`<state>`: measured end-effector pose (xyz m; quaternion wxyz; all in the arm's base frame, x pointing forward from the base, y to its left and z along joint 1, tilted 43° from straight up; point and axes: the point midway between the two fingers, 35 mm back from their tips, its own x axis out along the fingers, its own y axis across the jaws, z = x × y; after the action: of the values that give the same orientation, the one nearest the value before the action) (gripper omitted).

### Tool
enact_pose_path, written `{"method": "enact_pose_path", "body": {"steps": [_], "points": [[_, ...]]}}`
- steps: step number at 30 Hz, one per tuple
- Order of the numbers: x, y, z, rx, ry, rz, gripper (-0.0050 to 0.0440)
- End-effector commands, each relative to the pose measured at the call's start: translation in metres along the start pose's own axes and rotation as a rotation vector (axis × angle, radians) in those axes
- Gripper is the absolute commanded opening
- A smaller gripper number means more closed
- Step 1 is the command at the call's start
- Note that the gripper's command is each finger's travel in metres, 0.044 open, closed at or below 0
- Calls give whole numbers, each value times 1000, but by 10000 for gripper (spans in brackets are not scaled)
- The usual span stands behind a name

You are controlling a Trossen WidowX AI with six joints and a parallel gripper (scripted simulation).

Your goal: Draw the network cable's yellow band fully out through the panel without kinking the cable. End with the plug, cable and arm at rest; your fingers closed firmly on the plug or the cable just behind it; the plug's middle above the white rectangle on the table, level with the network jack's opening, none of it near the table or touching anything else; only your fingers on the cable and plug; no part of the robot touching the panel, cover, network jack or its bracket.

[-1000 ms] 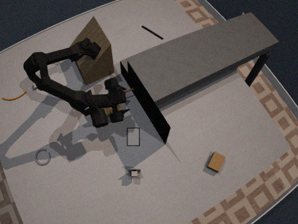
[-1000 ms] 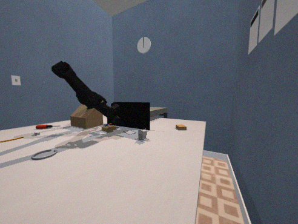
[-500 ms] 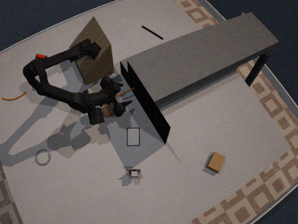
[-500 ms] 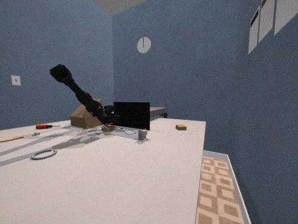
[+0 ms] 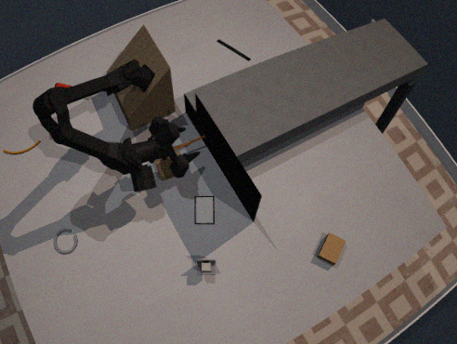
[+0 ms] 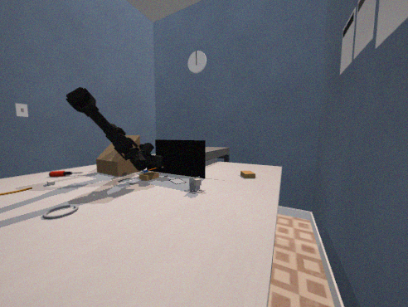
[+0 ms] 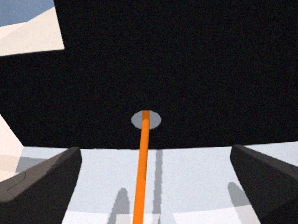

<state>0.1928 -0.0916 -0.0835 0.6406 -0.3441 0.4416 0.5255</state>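
Observation:
The orange network cable (image 5: 191,141) (image 7: 141,189) comes out of a small round hole (image 7: 145,120) in the black panel (image 5: 225,155) (image 6: 180,158) (image 7: 166,43). My gripper (image 5: 187,145) (image 6: 156,163) (image 7: 158,154) is open, with one finger on each side of the cable and close to the panel. The fingers do not touch the cable. The yellow band is not visible. The white rectangle (image 5: 197,210) is outlined on the table in front of the panel. The network jack (image 5: 204,266) (image 6: 195,183) stands on its bracket beyond it.
The grey cover (image 5: 302,88) runs back from the panel. A small tan block (image 5: 163,169) (image 6: 149,176) lies under the gripper. Also here are a cardboard wedge (image 5: 144,79) (image 6: 114,163), an orange block (image 5: 332,247) (image 6: 247,174), a grey ring (image 5: 65,242) (image 6: 60,211) and a red screwdriver (image 6: 60,173).

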Motion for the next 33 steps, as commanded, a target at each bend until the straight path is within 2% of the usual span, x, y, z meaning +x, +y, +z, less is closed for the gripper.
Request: {"method": "enact_pose_path", "body": {"steps": [1, 5, 7, 9, 18, 24, 26, 27, 33], "points": [[-26, -7, 6, -16, 10, -33, 440], [-31, -6, 9, -18, 10, -33, 440], [-29, -5, 10, 11, 15, -25, 392], [-29, -5, 10, 11, 15, -25, 392], [-26, -9, 15, 390, 124, -11, 176], [-25, -11, 19, 616, 181, -32, 176], [-25, -11, 19, 616, 181, -32, 176], [-25, -12, 19, 704, 190, -44, 176], [-24, -15, 23, 922, 251, -93, 176]]}}
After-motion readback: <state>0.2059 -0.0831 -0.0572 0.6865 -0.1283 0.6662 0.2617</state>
